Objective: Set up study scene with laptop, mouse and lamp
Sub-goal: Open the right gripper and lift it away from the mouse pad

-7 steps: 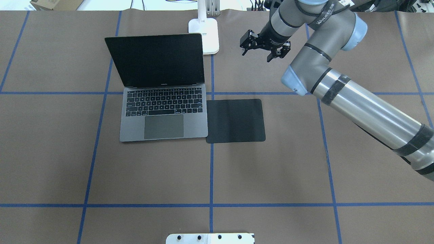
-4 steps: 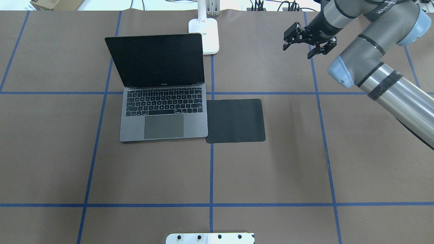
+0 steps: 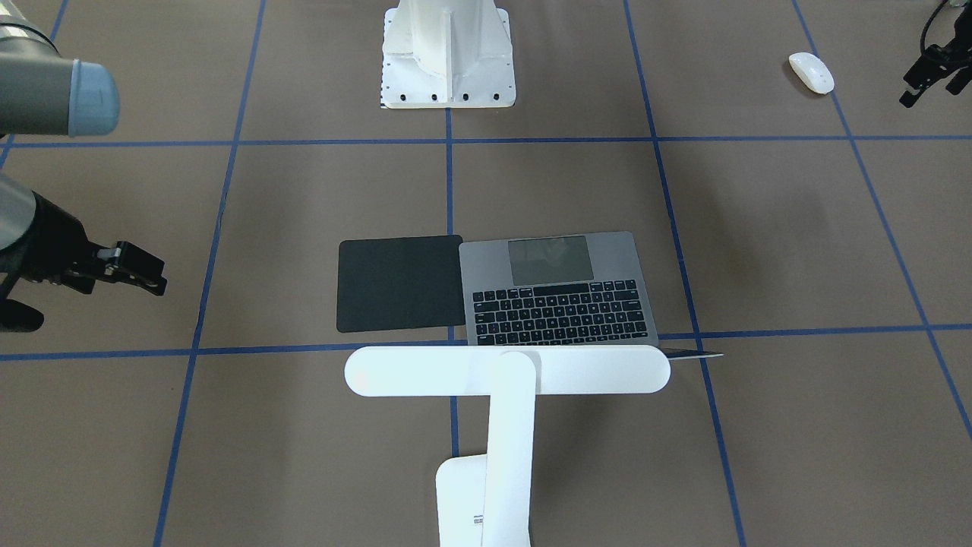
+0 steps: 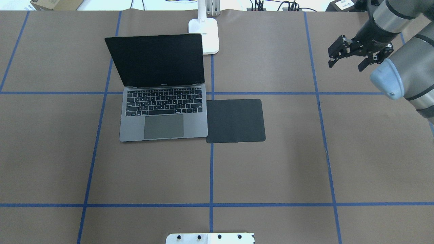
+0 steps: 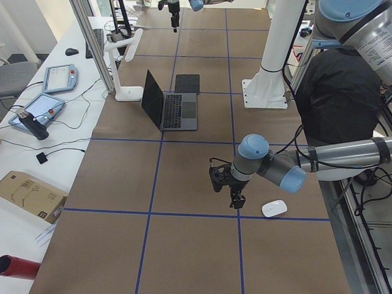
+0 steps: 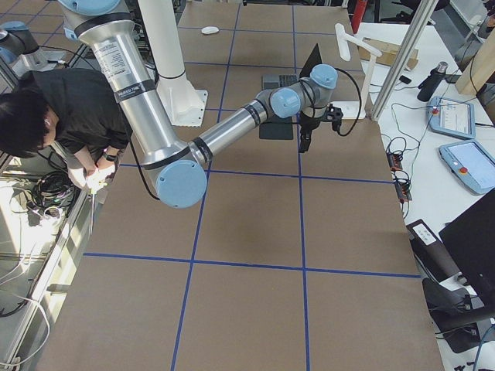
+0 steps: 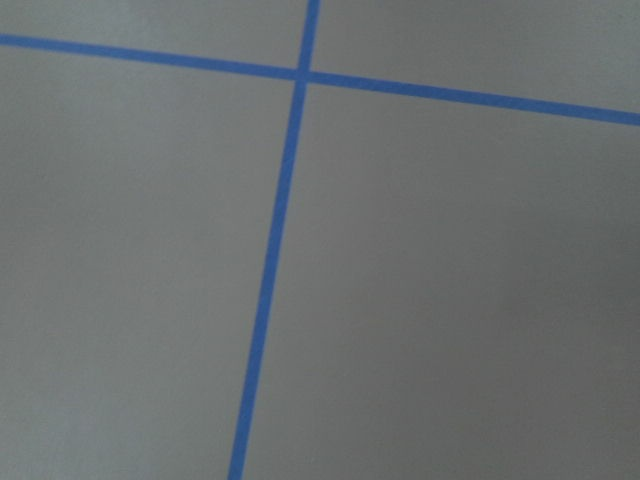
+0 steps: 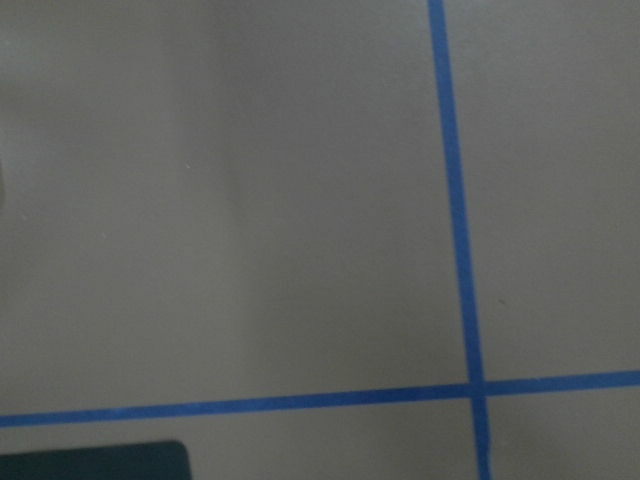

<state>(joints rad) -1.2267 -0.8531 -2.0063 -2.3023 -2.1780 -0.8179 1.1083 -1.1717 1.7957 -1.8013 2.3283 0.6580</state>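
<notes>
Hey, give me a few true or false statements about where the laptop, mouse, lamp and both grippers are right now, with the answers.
1. The laptop has its lid open. True.
2. The mouse sits on the black mat. False: the mouse lies on the table near the left gripper, and the black mat is bare.
3. The right gripper grips the lamp. False: it is open, empty and well apart from the lamp.
4. The black mat lies right beside the laptop. True.

right gripper is tracking away from the lamp along the table's far edge — closing on the far-right corner, arm pulling back toward the right edge with it.
</notes>
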